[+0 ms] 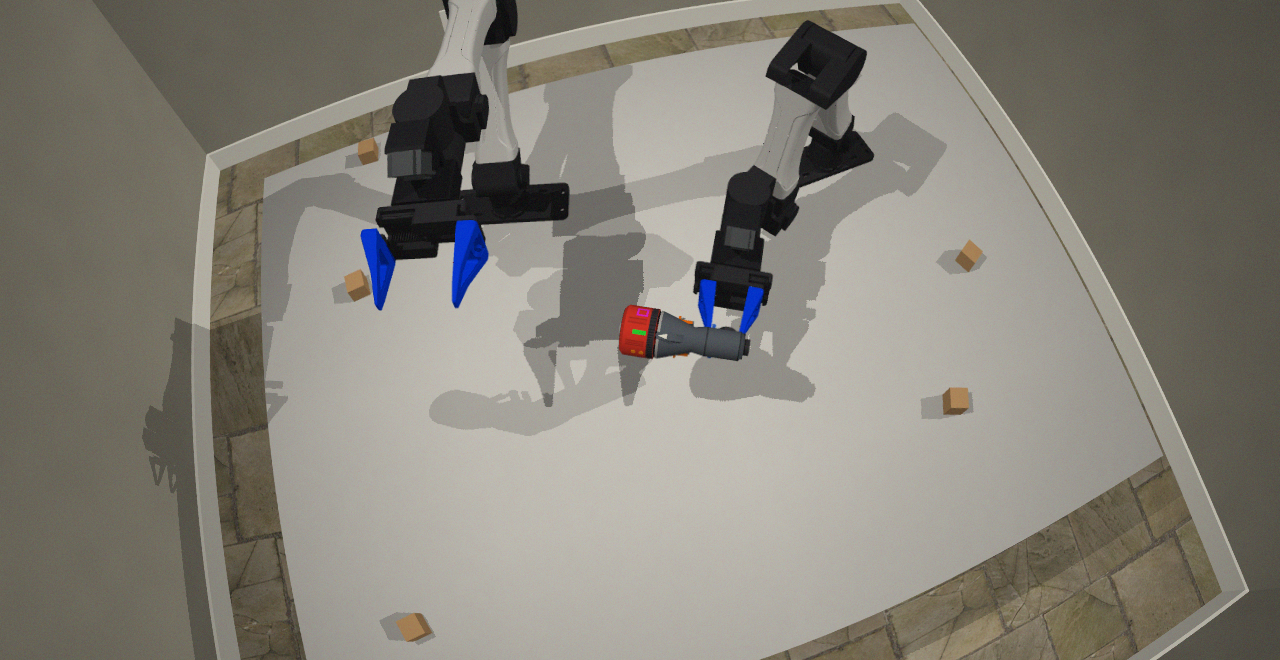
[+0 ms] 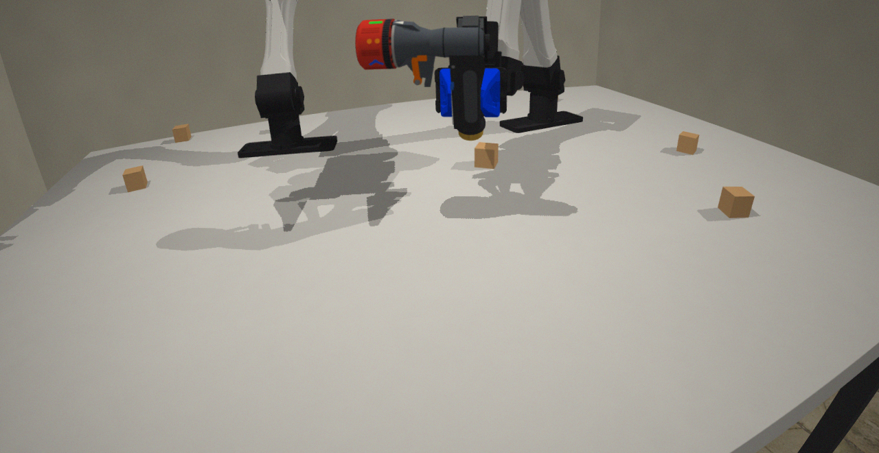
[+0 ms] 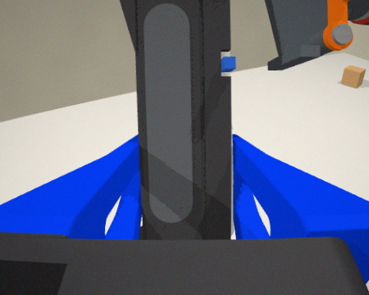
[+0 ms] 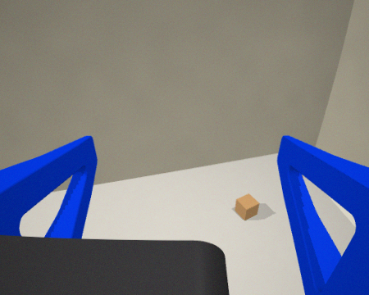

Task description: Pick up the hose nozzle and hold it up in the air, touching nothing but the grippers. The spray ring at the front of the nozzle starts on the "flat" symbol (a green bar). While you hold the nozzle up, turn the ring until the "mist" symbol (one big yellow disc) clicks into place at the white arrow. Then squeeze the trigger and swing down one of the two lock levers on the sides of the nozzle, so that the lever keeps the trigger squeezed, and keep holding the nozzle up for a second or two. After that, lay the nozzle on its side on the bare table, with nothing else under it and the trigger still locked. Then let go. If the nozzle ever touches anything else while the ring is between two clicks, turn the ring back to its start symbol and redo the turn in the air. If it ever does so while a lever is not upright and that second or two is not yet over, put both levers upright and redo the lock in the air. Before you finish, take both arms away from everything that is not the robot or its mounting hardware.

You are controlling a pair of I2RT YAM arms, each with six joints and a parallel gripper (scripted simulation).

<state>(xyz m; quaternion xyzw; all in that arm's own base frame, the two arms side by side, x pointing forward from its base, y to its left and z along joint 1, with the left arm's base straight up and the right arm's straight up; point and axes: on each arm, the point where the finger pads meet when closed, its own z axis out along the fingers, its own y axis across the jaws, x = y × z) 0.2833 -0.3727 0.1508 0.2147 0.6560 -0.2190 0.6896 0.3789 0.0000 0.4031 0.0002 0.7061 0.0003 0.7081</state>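
Note:
The hose nozzle [image 1: 723, 344] [image 2: 461, 41] is held up in the air, barrel about level, its black handle [image 2: 469, 97] [image 3: 168, 102] hanging down. My left gripper [image 1: 725, 328] [image 2: 468, 92] [image 3: 187, 146] is shut on that handle. The red spray ring [image 1: 628, 338] [image 2: 364, 47] has its green bar [image 1: 639, 332] [image 2: 375, 22] in line with the white arrow [image 1: 662, 335]. An orange lock lever [image 2: 418, 69] [image 3: 337, 18] shows beside the grey trigger [image 3: 289, 33]. My right gripper [image 1: 418, 306] [image 4: 187, 147] is open and empty, well apart from the nozzle; the exterior view does not show it.
Several small wooden blocks stand on the white table [image 1: 572, 522] [image 2: 399, 340], among them one block [image 1: 356, 284] below the right gripper's side, one [image 2: 485, 155] behind the handle's lower end, and one [image 1: 955, 400] [image 2: 735, 202] off to the side. Walls stand behind the arms.

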